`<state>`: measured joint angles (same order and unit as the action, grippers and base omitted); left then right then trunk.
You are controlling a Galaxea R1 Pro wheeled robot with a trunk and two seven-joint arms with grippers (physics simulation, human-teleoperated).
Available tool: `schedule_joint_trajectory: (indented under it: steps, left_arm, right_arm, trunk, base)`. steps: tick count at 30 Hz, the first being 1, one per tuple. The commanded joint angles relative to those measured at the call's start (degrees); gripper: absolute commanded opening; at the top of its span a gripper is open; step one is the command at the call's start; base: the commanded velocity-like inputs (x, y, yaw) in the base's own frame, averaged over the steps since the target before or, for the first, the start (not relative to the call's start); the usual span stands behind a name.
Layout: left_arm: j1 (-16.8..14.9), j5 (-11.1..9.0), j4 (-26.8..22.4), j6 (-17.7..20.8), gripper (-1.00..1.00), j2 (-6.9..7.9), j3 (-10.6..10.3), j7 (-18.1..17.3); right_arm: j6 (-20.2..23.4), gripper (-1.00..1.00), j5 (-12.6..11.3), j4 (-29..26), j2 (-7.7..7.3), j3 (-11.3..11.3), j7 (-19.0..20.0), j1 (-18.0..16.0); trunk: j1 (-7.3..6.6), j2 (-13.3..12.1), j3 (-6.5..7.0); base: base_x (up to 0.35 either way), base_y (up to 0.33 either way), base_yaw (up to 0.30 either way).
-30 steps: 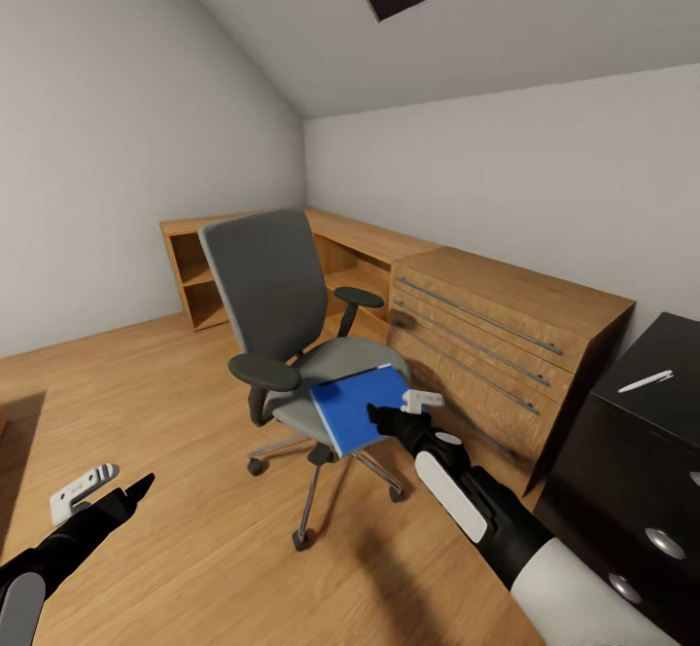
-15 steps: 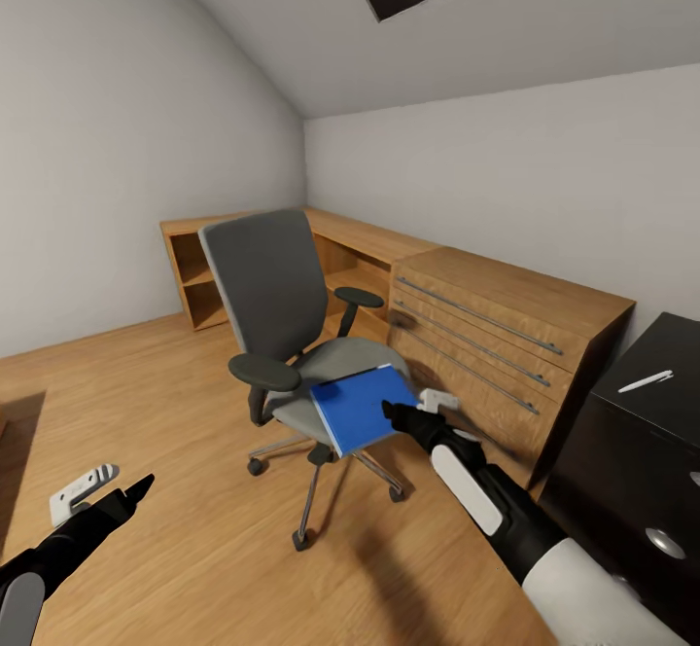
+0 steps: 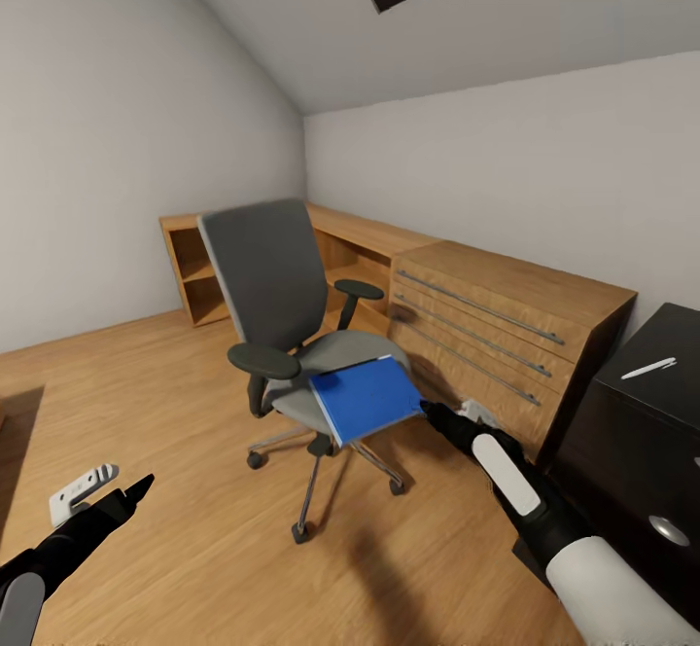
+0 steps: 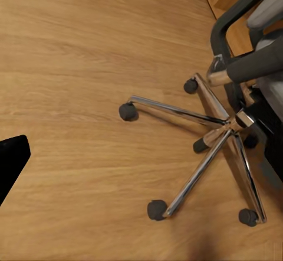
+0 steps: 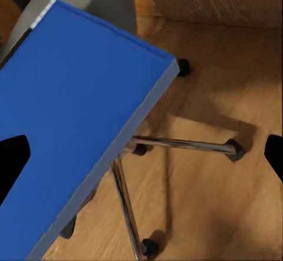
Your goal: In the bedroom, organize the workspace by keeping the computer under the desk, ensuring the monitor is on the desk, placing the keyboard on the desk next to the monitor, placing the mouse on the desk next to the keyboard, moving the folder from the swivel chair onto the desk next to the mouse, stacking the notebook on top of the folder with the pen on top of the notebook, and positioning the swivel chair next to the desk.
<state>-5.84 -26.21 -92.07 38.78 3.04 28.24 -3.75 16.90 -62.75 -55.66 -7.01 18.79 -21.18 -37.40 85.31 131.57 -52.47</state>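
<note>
One flat, bright blue folder [image 3: 367, 398] with pale edges lies tilted on the front of the grey padded seat of our swivel chair [image 3: 282, 320], overhanging its edge. Our right gripper [image 3: 449, 416] sits just beside the folder's corner with its fingers spread wide, gripping nothing. Our left gripper [image 3: 102, 490] hangs open over the wood-grain floor [image 3: 175, 403], well apart from the chair's chrome base.

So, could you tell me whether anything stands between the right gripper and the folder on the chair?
Nothing visible does: the right gripper sits just beside the blue folder's near corner, fingers spread, with only open air between them.
</note>
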Motion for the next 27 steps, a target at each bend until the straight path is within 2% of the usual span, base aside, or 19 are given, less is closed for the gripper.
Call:
schedule_joint_trajectory:
  steps: [1,6,11,14,15,25,26,27]
  left_arm:
    - [-0.1,0.0,0.0,0.3,1.00,-0.02,0.1,-0.3]
    - [-0.1,0.0,0.0,0.3,1.00,-0.04,0.1,-0.3]
    - [-0.1,0.0,0.0,0.3,1.00,-0.05,0.0,-0.3]
    - [-0.1,0.0,0.0,0.3,1.00,-0.05,0.0,-0.3]
    - [-0.1,0.0,0.0,0.3,1.00,-0.05,0.0,-0.3]
    - [-0.1,0.0,0.0,0.2,1.00,-0.08,-0.3,-0.3]
    - [-0.1,0.0,0.0,0.2,1.00,-0.10,-0.3,-0.3]
    - [-0.1,0.0,0.0,0.2,1.00,-0.11,-0.3,-0.3]
  right_arm:
    - [0.0,1.00,-0.8,0.9,-0.05,-1.1,-0.4,0.0]
    - [0.0,1.00,-2.0,5.0,0.01,-6.6,-0.3,0.0]
    - [0.0,1.00,-2.7,6.7,-0.01,-11.8,1.2,0.0]
    - [0.4,1.00,-2.9,7.2,-0.15,-14.2,3.8,0.0]
    - [1.7,1.00,-3.1,7.5,-0.50,-15.6,6.9,0.0]
    - [2.1,1.00,-3.5,7.4,-0.37,-15.9,9.4,0.0]
    - [1.9,1.00,-3.6,7.4,-0.35,-15.9,9.9,0.0]
    - [1.4,1.00,-3.7,7.6,-0.38,-16.1,12.9,0.0]
  trunk:
    - [0.21,0.4,-0.24]
    - [1.31,2.4,-1.14]
    - [2.41,4.5,-2.04]
    - [3.07,5.7,-2.58]
    - [3.29,6.1,-2.76]
    - [5.49,10.1,-4.55]
    - [5.71,10.5,-4.73]
    - [5.92,10.9,-4.91]
  base:
    - [0.000,0.000,0.000]
    - [0.000,0.000,0.000]
    - [0.000,0.000,0.000]
    - [0.000,0.000,0.000]
    - [0.000,0.000,0.000]
    - [0.000,0.000,0.000]
    - [0.000,0.000,0.000]
    - [0.000,0.000,0.000]
